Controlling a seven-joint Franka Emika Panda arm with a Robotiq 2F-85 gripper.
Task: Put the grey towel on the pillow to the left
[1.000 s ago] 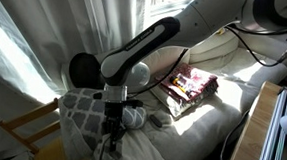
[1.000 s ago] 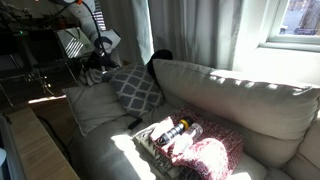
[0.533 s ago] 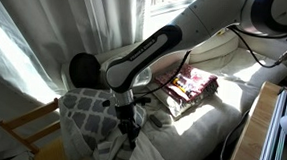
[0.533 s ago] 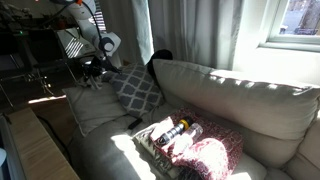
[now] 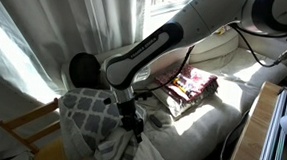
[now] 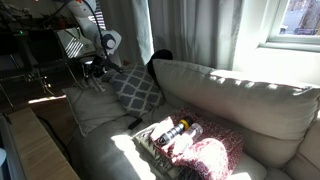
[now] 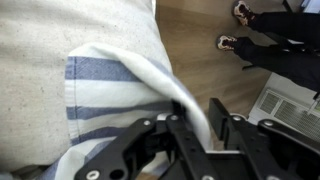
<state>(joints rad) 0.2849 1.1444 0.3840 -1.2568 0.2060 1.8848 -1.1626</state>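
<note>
The grey towel [image 7: 100, 90], pale with blue-grey stripes, lies draped over the plain cream pillow [image 7: 60, 30] in the wrist view. One fold of it rises and runs between my fingers. My gripper [image 7: 203, 120] is partly open and opening around that fold at the pillow's edge. In both exterior views the gripper [image 5: 131, 122] [image 6: 97, 72] hangs low at the sofa's end, beside the grey-and-white lattice pillow [image 5: 82, 108] [image 6: 135, 88]. The cream pillow [image 6: 95, 108] lies below it. The towel [image 5: 114, 148] bunches under the gripper.
A clear bottle and a black-and-yellow item lie on the sofa seat, on top of a dark red throw [image 6: 212, 158]. A wooden chair [image 5: 30, 128] stands by the curtain. Wooden floor and shoes [image 7: 235, 42] lie past the pillow's edge.
The gripper moved a little sideways and lower over the pillows with the towel, and is still moving. The towel now lies more spread under it.
</note>
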